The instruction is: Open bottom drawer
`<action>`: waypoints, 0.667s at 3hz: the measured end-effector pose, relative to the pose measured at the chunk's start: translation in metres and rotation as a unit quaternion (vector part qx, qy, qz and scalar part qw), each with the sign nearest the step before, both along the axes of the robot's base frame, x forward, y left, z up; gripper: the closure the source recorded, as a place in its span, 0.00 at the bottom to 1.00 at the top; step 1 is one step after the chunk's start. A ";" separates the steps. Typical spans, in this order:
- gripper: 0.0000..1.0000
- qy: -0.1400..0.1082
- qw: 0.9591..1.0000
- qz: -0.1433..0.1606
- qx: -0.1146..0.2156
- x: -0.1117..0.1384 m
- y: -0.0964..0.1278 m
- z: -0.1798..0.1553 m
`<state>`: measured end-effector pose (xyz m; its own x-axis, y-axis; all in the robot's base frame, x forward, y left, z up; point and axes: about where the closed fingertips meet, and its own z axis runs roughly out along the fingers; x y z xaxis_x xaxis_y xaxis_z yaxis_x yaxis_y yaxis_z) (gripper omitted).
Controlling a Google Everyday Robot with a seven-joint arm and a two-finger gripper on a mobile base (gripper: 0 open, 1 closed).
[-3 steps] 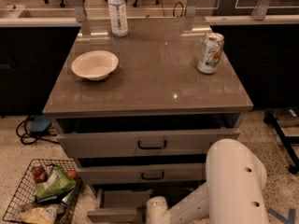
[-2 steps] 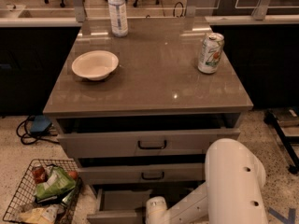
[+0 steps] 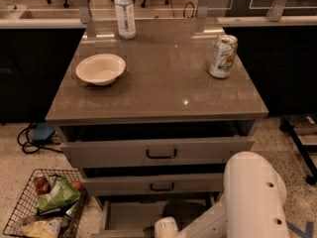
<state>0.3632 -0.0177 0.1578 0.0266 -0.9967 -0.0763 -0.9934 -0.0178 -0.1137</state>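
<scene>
Pulling open bottom drawer (image 3: 132,215): end effector (image 3: 166,228)

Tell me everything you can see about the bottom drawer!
The bottom drawer is the lowest of three in the grey cabinet, right under the middle drawer. It is pulled out toward the camera, so its flat grey floor and left side wall show, and the part that shows looks bare. Its front is cut off by the picture's lower edge, and no handle shows. The robot's white arm reaches down over its right side. The gripper is out of view, below the picture's lower edge.
</scene>
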 end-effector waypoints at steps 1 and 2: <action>1.00 -0.011 1.000 0.003 -0.003 -0.025 0.000 0.006; 1.00 -0.011 1.000 0.003 -0.003 -0.025 0.000 0.006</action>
